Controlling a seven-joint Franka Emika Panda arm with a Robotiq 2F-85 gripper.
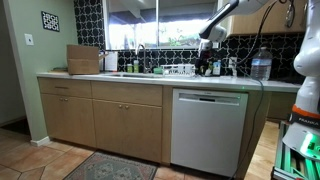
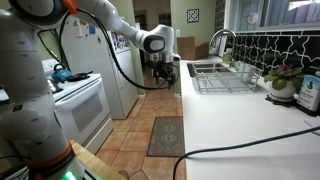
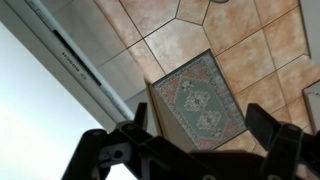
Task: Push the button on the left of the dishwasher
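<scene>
Claw (image 3: 190, 150) gapes wide, partly cropped, above the dishwasher (image 3: 40, 120).

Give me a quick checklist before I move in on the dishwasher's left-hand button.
1. Jaws free for pressing: ok. The gripper is open, and the wrist view shows nothing between the jaws.
2. Button located: cannot tell. The dishwasher shows its dark control strip, but single buttons are too small to make out.
3. Gripper at the strip's left end: not ok. It hangs up near the height of the counter, apart from the panel.
4. Gripper aimed at the panel: not ok. The wrist view looks down on the rug and floor tiles.
</scene>
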